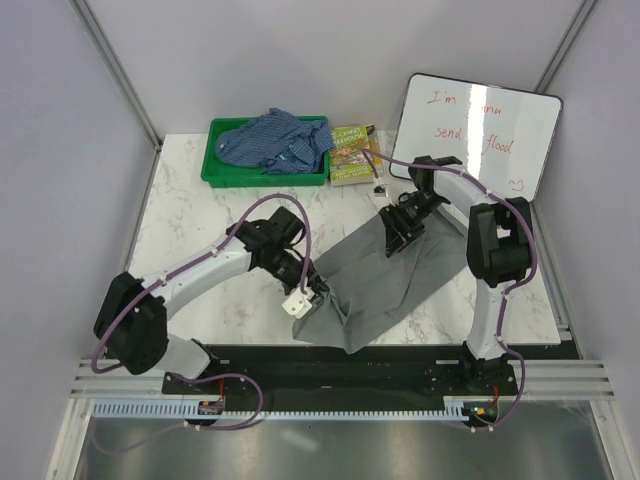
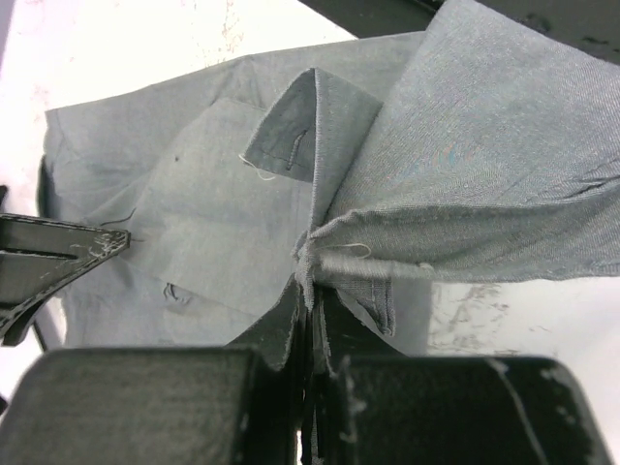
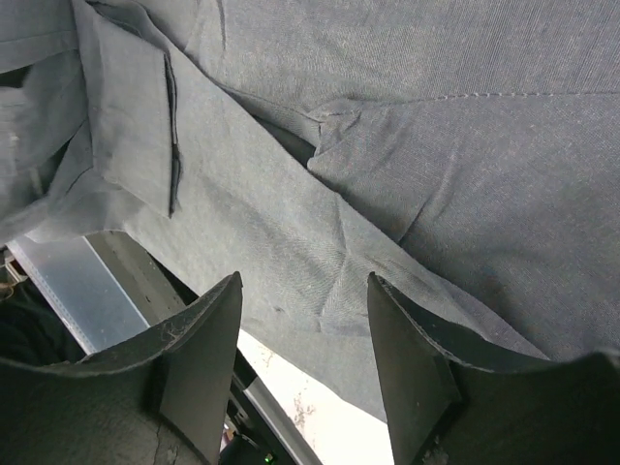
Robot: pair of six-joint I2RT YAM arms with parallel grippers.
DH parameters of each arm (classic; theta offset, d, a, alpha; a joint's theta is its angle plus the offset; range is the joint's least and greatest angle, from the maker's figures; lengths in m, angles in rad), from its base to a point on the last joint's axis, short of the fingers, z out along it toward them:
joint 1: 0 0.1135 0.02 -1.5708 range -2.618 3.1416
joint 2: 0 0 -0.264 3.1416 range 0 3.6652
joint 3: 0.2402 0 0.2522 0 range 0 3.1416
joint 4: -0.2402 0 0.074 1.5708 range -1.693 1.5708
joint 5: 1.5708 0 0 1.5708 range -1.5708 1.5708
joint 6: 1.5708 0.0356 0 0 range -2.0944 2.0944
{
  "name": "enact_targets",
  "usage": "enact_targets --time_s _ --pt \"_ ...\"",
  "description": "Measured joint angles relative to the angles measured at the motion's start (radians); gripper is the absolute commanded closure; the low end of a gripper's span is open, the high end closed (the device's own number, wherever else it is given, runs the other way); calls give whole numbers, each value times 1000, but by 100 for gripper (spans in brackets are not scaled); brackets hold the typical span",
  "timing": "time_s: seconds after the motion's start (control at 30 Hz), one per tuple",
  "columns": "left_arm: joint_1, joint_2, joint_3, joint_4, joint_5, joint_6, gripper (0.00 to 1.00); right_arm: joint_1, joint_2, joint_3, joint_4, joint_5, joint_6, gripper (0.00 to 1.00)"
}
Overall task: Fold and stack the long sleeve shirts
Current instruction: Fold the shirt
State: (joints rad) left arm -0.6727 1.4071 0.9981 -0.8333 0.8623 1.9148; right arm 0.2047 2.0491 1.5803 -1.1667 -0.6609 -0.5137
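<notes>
The grey long sleeve shirt (image 1: 385,280) lies mostly flat on the marble table, from the middle toward the near edge. My left gripper (image 1: 312,292) is shut on a pinched fold of the grey shirt (image 2: 465,184) at its near left corner. My right gripper (image 1: 398,232) hangs over the shirt's far end with its jaws open and nothing between them; the grey cloth (image 3: 387,145) lies just beyond the fingers (image 3: 199,358). The blue checked shirt (image 1: 275,140) lies crumpled in the green bin (image 1: 216,172) at the back left.
A book (image 1: 352,153) lies right of the green bin. A whiteboard (image 1: 482,130) with red writing leans at the back right. The black mounting rail (image 1: 350,362) runs along the near table edge. Bare marble (image 1: 190,225) lies left of the shirt.
</notes>
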Motion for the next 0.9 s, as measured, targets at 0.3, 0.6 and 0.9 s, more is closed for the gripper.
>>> enact_targets --time_s 0.3,0.6,0.9 --pt "-43 244 208 0 -50 -82 87 -23 0 0 -25 -5 -23 36" --pt "-105 365 356 5 -114 -162 45 -52 0 0 -60 -14 -44 33" --pt "-108 433 433 138 -175 -345 40 -105 0 24 -99 -15 -69 33"
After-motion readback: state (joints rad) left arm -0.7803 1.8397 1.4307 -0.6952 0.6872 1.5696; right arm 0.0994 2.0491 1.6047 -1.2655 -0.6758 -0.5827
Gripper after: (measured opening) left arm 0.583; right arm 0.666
